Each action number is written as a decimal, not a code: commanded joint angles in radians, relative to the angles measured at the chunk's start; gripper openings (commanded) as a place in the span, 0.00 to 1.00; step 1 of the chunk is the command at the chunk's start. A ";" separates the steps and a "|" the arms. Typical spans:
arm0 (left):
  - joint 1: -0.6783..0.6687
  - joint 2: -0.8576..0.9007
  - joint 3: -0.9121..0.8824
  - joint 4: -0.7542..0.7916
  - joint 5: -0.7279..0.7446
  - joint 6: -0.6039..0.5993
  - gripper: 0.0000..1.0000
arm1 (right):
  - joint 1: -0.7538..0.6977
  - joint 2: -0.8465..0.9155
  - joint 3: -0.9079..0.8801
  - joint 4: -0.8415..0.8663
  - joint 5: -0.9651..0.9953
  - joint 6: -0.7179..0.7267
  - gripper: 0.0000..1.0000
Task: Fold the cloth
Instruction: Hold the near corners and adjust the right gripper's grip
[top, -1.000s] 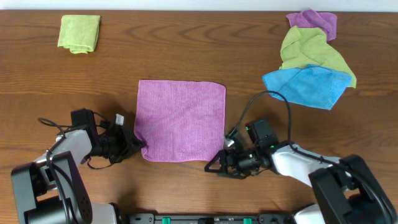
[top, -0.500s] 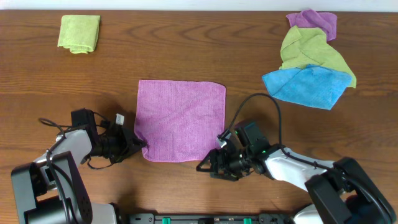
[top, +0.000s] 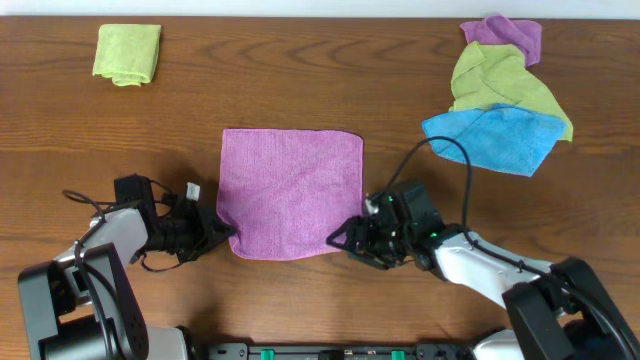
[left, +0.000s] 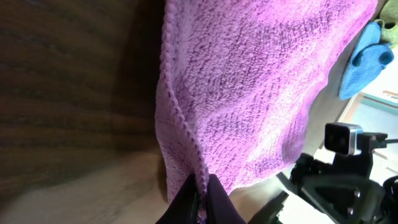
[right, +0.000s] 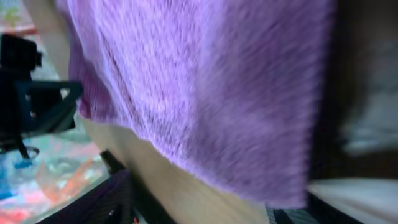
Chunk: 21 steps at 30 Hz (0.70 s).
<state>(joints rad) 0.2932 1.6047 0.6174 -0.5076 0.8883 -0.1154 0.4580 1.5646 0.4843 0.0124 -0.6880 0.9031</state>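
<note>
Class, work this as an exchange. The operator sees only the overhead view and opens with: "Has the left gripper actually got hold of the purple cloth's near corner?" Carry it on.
Observer: Yes. In the left wrist view the left gripper is pinched shut on the purple cloth, right on its stitched hem at the corner.
Operator: And the right gripper, has it got its corner?
Observer: Not yet. The right wrist view is blurred. The cloth fills most of it, with its edge running across the lower part, but no grip by the right gripper shows there.
</note>
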 joint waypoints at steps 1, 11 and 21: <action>-0.002 0.010 0.001 0.001 0.022 -0.005 0.06 | -0.041 0.078 -0.070 -0.041 0.399 -0.010 0.68; -0.002 0.010 0.001 0.004 0.022 -0.004 0.06 | -0.105 0.078 -0.070 -0.094 0.419 -0.091 0.69; -0.002 0.010 0.001 0.013 0.022 -0.005 0.06 | -0.120 0.079 -0.070 -0.031 0.341 -0.108 0.69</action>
<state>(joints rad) 0.2932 1.6047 0.6174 -0.4965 0.8951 -0.1158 0.3412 1.5574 0.4896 0.0250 -0.6319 0.8257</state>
